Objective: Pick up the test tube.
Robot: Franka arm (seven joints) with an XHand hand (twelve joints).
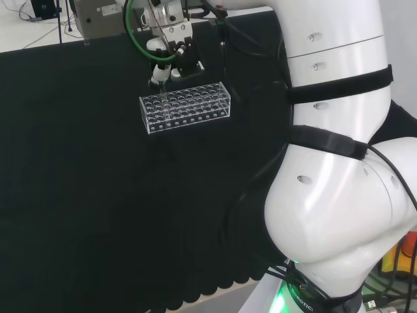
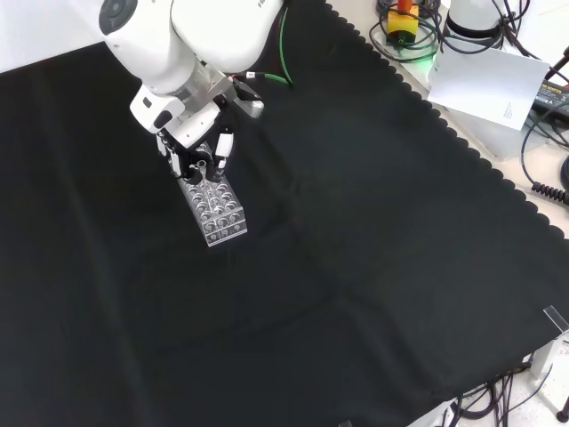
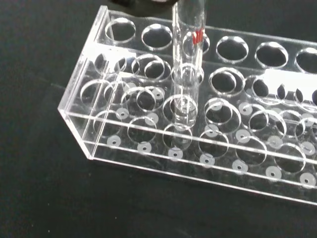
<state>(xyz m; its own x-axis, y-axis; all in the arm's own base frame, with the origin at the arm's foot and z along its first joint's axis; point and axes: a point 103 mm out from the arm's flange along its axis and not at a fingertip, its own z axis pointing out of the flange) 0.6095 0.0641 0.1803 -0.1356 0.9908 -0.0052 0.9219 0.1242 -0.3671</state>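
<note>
One clear test tube [image 3: 187, 74] stands upright in a hole near the left end of the clear plastic rack [image 1: 186, 107] in the head view. The hand [image 1: 171, 51] sits just above, fingers apparently pinching its top, probably for lowering it into the rack.
</note>
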